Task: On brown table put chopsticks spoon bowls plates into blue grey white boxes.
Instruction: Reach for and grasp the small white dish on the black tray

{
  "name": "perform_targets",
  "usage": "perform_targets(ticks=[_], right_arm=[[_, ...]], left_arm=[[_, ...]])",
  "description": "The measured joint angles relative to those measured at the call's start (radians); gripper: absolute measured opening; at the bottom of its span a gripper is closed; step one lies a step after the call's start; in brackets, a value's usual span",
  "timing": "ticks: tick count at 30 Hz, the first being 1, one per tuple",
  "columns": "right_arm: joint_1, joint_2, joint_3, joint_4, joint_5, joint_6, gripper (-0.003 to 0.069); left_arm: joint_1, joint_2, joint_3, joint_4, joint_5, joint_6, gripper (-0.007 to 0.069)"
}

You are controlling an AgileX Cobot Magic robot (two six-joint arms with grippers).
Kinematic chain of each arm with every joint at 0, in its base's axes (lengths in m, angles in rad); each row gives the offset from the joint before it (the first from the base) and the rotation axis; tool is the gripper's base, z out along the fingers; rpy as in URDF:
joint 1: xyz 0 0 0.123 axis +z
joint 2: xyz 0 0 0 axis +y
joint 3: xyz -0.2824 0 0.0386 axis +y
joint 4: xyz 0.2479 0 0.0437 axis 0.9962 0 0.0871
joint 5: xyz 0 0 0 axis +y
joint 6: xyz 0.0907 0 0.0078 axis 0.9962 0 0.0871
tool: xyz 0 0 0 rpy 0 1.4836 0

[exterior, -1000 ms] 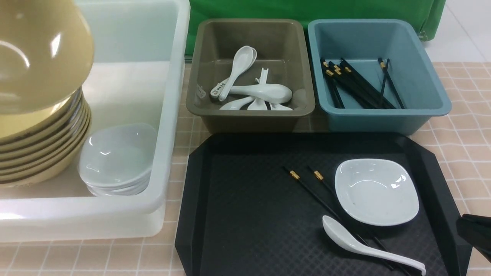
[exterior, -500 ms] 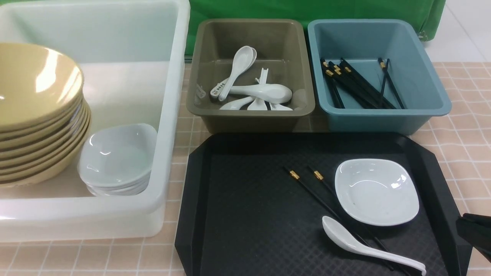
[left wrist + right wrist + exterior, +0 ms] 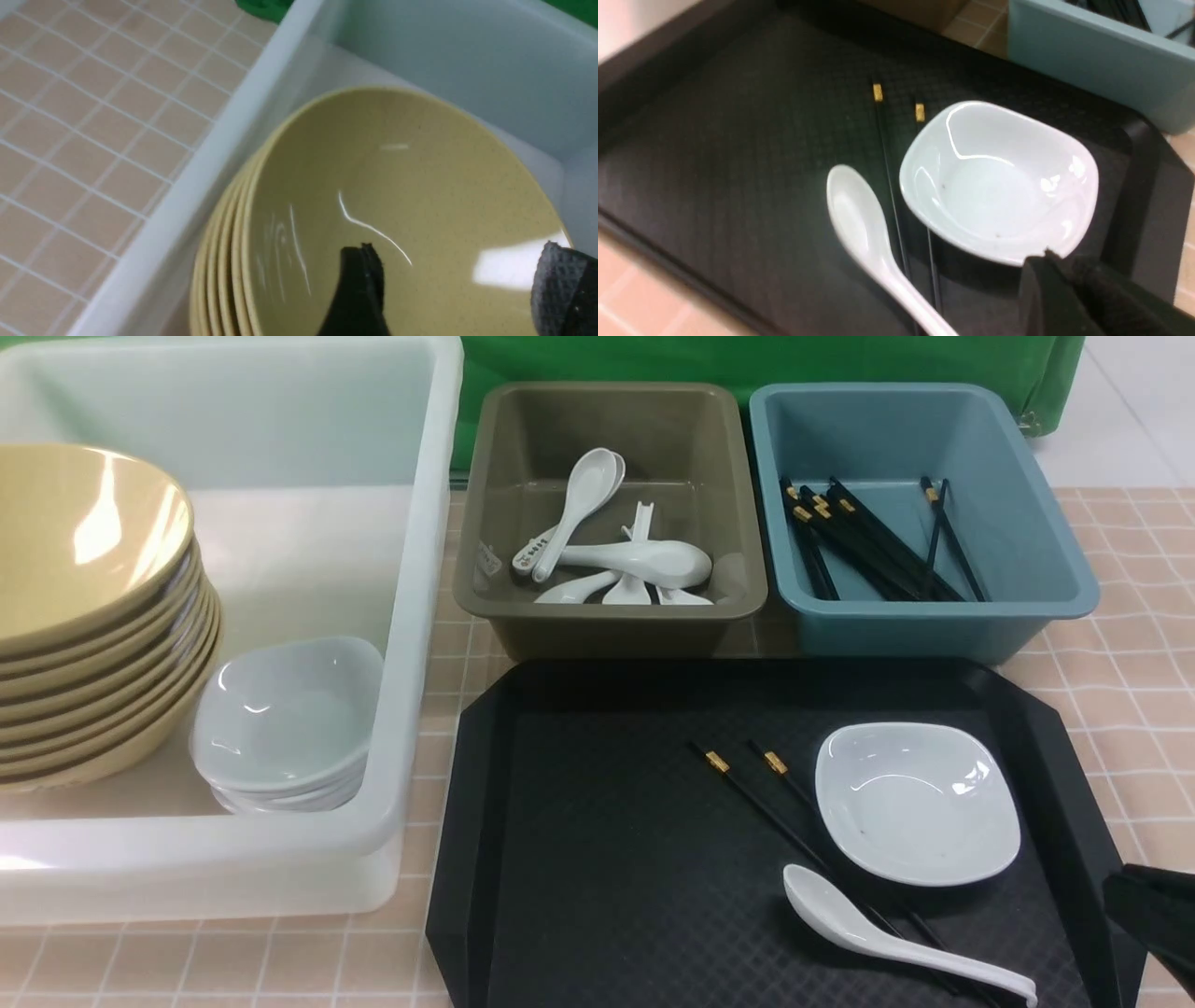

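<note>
Lower right: right end effector (image 3: 1134, 896), jaws together, empty, beside spoon (image 3: 896, 938), chopsticks (image 3: 747, 789) and white dish (image 3: 920, 803) on the tray (image 3: 579, 859); it must open to take one. Upper left: left end effector (image 3: 458, 261) apart over yellow bowl (image 3: 75, 541), stacked in white box (image 3: 415, 616).

On the tiled desk (image 3: 1120, 709), a white box (image 3: 415, 616) holds stacked tan bowls (image 3: 84, 616) beside stacked white dishes (image 3: 280, 723); the grey box (image 3: 485, 588) holds white spoons (image 3: 616, 555); the blue box (image 3: 1055, 588) holds black chopsticks (image 3: 868, 546); the black tray (image 3: 607, 859) carries a chopstick pair (image 3: 747, 793), a square dish (image 3: 915, 803), and a lone spoon (image 3: 840, 905) lying across the pair.
</note>
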Motion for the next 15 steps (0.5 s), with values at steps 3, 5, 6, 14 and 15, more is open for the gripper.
perform_targets(ticks=[3, 5, 6, 14, 15], right_arm=[[0.000, 0.030, -0.014, 0.000, -0.010, 0.110, 0.0140], [0.000, 0.085, -0.046, 0.001, 0.002, 0.195, 0.0185], [0.000, 0.176, -0.095, 0.002, 0.020, 0.250, 0.0249], [-0.009, 0.594, -0.357, -0.033, 0.116, 0.277, 0.0484], [-0.023, 0.674, -0.410, -0.033, 0.129, 0.277, 0.0500]], left_arm=[[-0.004, 0.011, 0.032, -0.111, 0.037, 0.036, 0.0295], [-0.022, 0.004, 0.039, -0.212, 0.058, 0.094, 0.0230], [-0.067, -0.018, 0.041, -0.330, 0.058, 0.177, 0.0174], [-0.316, -0.199, 0.042, -0.508, 0.059, 0.429, 0.0094], [-0.361, -0.241, 0.047, -0.478, 0.049, 0.431, 0.0095]])
